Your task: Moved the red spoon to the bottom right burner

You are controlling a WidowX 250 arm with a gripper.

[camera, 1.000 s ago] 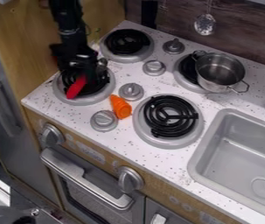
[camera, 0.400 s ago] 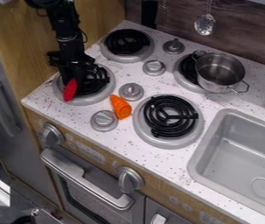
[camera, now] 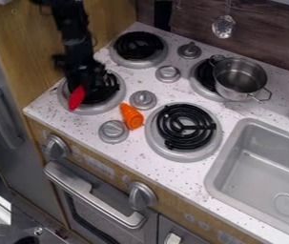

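Since the red spoon (camera: pixel 77 97) is at the bottom left burner (camera: pixel 98 109), the bottom right burner (camera: pixel 184 127) must yet receive it. Whether my gripper (camera: pixel 86 84) holds it, I cannot tell.

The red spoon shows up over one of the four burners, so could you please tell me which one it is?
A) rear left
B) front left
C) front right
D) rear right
B: the red spoon shows over the front left burner, slanting toward its front edge, to the left of the orange carrot.
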